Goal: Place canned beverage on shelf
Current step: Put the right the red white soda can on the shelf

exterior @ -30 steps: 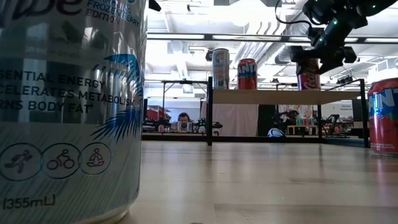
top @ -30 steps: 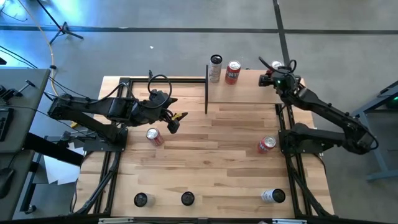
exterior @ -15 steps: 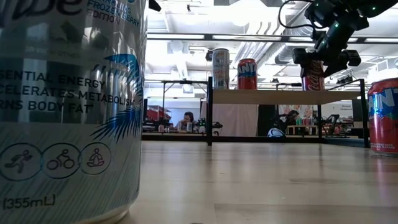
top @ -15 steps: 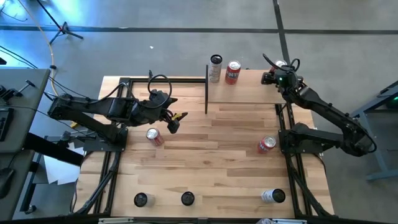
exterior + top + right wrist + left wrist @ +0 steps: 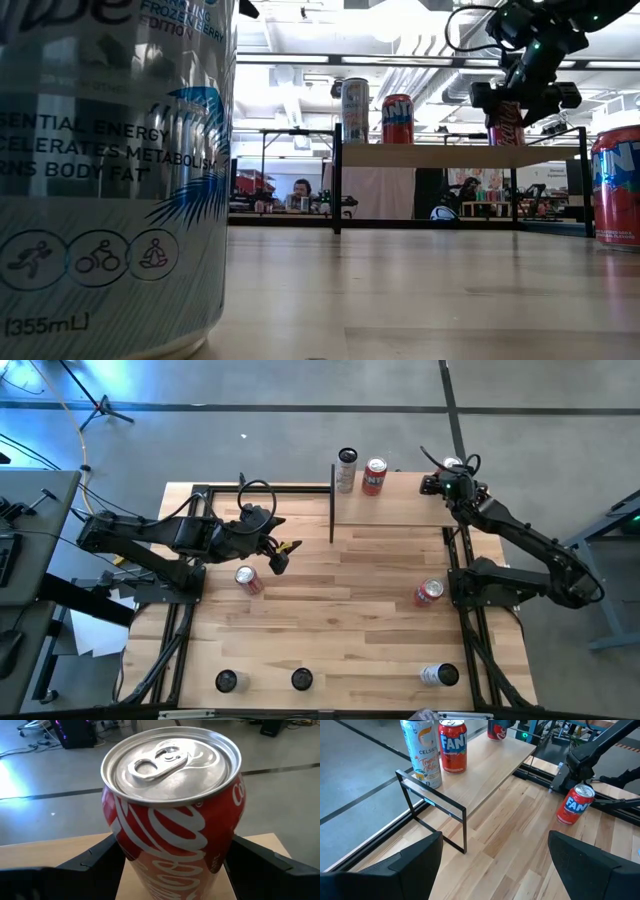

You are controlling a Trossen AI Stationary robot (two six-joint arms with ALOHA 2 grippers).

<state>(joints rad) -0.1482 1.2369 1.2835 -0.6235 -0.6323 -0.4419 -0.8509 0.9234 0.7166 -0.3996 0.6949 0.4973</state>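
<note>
A red Coca-Cola can stands upright between the fingers of my right gripper, over the right end of the shelf. The shelf is a pale board on black uprights at the table's far side. In the low view the can's base is level with the board's top; whether it rests there I cannot tell. A Celsius can and a Fanta can stand on the shelf's left end. My left gripper hovers open above the table's left half, holding nothing. My right gripper pinches the can's side wall between its two fingers, one on each side of the body, below the shoulder. The fingers come nearly level, slanting a little downward, from the table's right side. The can stays upright, its tab end up.
A can stands on the table near my left gripper, and a Fanta can stands near the right arm's base. Three more cans stand along the near edge; one fills the low view's left side.
My right gripper has shifted slightly toward the shelf's right end with the can and rolled a little. The can has stayed in the hold throughout.
</note>
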